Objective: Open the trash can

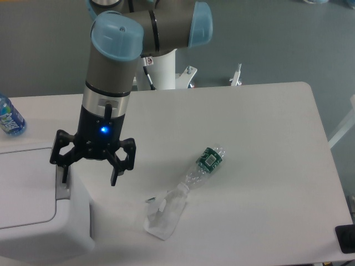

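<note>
Approach step. Gripper (89, 174) spread wide, empty, over right edge of bin (33, 221) at table's left; one finger at grey tab (62, 187). Lid shut. Next: press tab down.

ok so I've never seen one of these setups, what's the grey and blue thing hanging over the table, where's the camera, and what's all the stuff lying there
The grey and blue column is a robot arm, filmed by one fixed camera that looks down at the white table from the front. At its lower end is a black pincer with two fingers, spread open and holding nothing. It hangs over the right edge of the trash can, the big white box at the lower left, just above the grey push tab beside the lid, which is closed. On the table lie a crushed clear bottle with a green label and a crumpled clear wrapper next to it. A blue bottle sits at the far left edge.
</note>
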You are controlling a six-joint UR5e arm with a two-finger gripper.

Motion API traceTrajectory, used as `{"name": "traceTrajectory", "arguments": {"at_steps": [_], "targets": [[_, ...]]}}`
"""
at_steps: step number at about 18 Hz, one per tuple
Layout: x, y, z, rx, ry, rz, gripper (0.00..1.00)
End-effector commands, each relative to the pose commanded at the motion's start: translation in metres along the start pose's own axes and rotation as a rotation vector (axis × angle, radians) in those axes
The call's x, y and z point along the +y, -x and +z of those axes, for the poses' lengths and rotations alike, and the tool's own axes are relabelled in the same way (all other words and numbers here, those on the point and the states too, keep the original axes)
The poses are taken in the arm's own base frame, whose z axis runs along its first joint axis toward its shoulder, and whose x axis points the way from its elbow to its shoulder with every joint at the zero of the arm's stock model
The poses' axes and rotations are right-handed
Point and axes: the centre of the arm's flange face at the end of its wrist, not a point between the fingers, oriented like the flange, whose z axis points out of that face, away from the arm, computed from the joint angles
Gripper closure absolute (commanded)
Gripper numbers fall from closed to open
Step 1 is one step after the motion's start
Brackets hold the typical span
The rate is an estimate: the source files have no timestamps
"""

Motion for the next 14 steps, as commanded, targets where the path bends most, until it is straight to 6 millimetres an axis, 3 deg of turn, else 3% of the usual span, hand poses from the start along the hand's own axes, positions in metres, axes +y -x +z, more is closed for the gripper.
{"name": "traceTrajectory", "arguments": {"at_steps": [14], "targets": [[0.0003, 0.0029, 0.0069, 0.000, 0.010, 0.002, 0.00]]}}
